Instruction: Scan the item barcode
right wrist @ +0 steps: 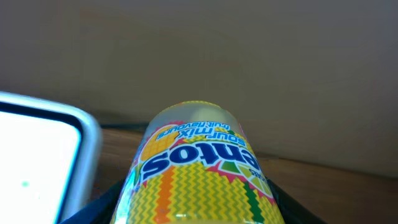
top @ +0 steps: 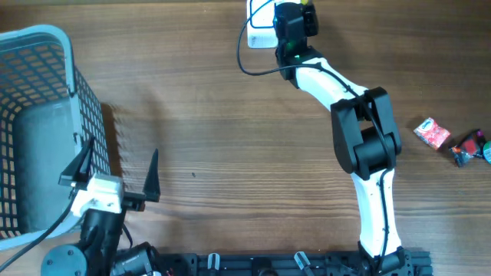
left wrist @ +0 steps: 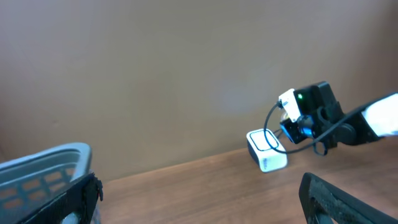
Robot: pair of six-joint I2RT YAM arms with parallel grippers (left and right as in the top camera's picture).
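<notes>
The item is a yellow Mentos sour-mix tub (right wrist: 196, 168) with a zigzag label. My right gripper (right wrist: 196, 208) is shut on it, one dark finger on each side. Overhead, that gripper (top: 295, 19) is at the far edge of the table, and a bit of the yellow tub (top: 308, 4) shows beyond it. The tub sits right beside the white barcode scanner (top: 259, 23), whose pale face (right wrist: 37, 155) fills the left of the right wrist view. No barcode shows. My left gripper (top: 119, 157) stands open and empty near the front left, far from the scanner (left wrist: 267, 149).
A blue-grey mesh basket (top: 46, 115) stands at the left edge, against my left gripper's outer finger. My right arm's black cable (top: 253, 65) loops over the table. A red-and-white candy packet (top: 432, 133) and a dark packet (top: 469, 146) lie at the right edge.
</notes>
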